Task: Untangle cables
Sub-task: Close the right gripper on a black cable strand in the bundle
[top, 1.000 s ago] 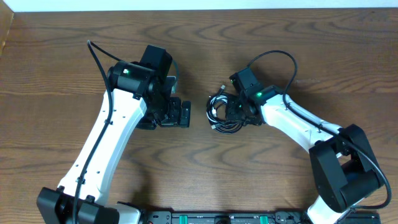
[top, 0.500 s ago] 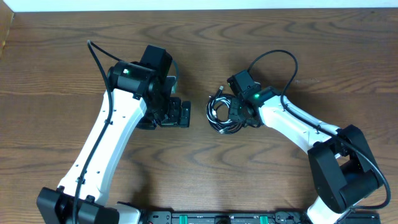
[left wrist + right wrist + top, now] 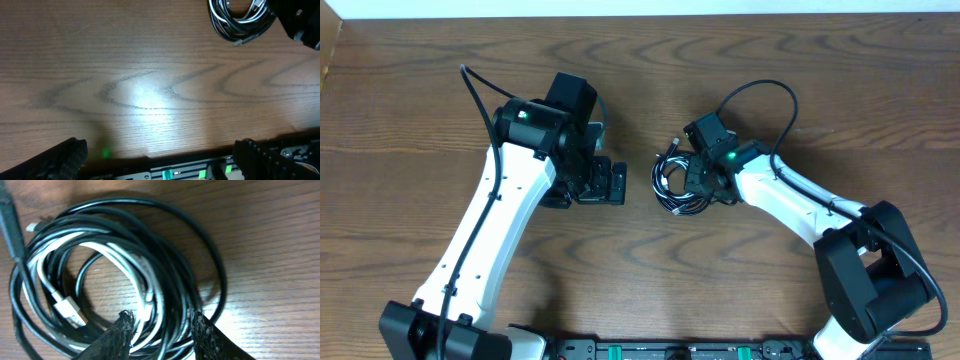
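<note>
White links [image 3: 485, 235]; black joints [image 3: 865, 280]; green LEDs [image 3: 527, 114]

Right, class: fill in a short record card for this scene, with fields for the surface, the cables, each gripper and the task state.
surface: wooden table
cables: black cables and one white cable, coiled together in one bundle
right gripper: open, fingertips either side of several strands of the bundle
left gripper: open, holding nothing, apart from the bundle
task state: cables not yet untangled

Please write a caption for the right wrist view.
Right gripper straddling strands of coiled black and white cables on a wooden table.
</note>
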`<action>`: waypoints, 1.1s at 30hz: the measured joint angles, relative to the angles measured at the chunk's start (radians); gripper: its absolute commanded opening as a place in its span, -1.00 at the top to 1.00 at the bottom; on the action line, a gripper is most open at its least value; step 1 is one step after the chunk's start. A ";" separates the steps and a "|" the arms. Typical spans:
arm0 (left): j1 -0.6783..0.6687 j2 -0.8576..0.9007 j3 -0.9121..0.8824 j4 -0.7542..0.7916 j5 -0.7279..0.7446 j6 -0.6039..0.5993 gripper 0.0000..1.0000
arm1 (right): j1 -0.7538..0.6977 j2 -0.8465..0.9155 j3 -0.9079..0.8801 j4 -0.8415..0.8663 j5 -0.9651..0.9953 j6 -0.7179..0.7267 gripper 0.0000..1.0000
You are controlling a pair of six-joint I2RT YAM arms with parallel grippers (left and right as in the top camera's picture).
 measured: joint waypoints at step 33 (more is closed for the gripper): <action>0.000 0.000 0.000 0.000 0.000 0.000 -0.96 | 0.019 -0.006 -0.048 0.060 0.010 0.006 0.98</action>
